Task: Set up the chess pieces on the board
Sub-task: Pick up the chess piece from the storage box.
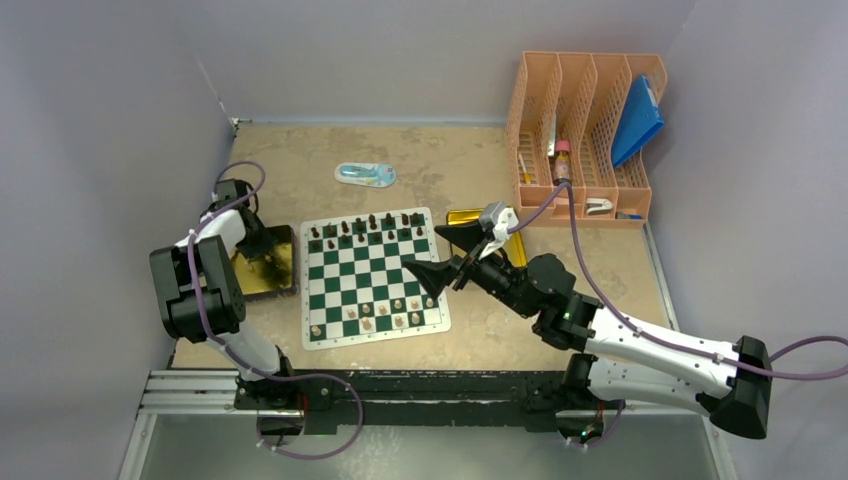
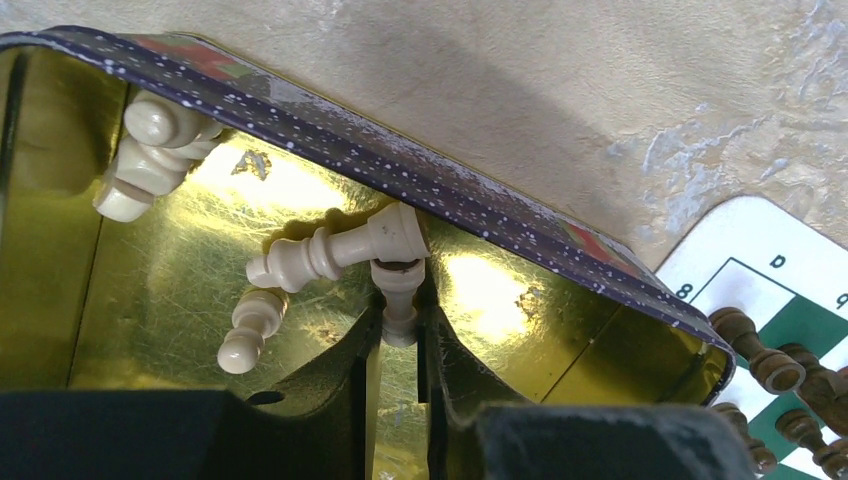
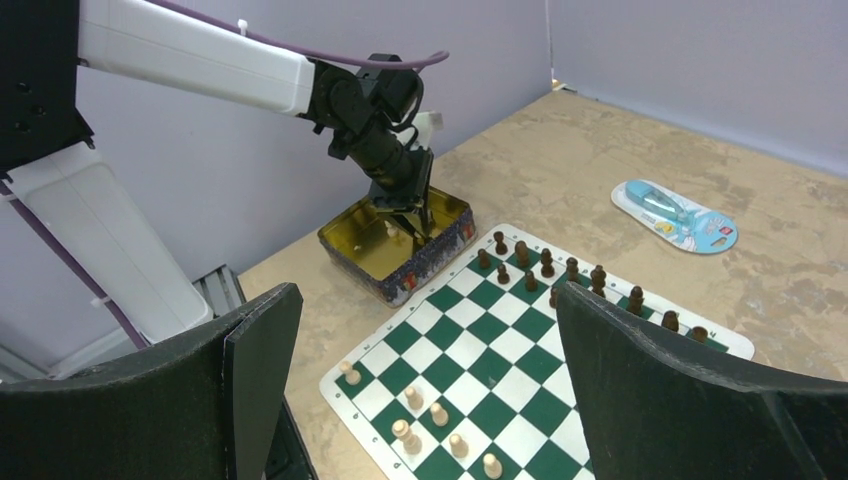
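While left gripper (image 2: 400, 322) jaws pinch cream piece (image 2: 398, 288) in gold tin (image 2: 450, 178) (board's (image 1: 360, 268) 9 o'clock), right gripper (image 1: 425, 250) hovers, jaws wide apart; next: open left jaws, still at tin.

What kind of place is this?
Probably a robotics lab cell: plain grey walls box in a tabletop, the left arm and right arm sit on a metal rail, a chessboard between them.

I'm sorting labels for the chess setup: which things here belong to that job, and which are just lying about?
Job: chessboard, dark pieces on it, cream pieces on it, gold tin holding loose cream pieces.
Lying about: peach file rack, blue folder, blue blister pack.
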Controlling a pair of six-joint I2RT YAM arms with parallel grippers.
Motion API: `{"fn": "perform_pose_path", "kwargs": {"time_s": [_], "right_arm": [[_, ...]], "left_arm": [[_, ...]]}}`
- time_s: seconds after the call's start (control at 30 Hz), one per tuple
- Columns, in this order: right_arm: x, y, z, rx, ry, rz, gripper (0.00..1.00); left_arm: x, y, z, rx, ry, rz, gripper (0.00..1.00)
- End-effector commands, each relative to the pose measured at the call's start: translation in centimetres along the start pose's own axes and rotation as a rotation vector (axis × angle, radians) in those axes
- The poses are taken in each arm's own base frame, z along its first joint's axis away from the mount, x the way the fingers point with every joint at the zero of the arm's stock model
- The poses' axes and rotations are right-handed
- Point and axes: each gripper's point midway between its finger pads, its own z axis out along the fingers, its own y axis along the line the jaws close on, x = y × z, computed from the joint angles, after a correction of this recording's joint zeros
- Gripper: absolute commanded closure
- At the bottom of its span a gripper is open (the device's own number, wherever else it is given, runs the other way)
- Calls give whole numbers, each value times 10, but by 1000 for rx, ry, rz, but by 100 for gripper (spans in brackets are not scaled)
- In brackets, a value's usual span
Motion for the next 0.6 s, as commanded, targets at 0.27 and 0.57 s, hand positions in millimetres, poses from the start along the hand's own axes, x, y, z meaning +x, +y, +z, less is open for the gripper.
{"fn": "perform_pose_path", "kwargs": {"time_s": [0.27, 0.57], "right_arm": [[-33, 5, -2, -7, -91, 26, 1], [-22, 5, -5, -8, -70, 86, 1]], "left_arm": [[-28, -12, -49, 82, -133, -38, 90], [-22, -35, -80, 259, -165, -55, 97]]}}
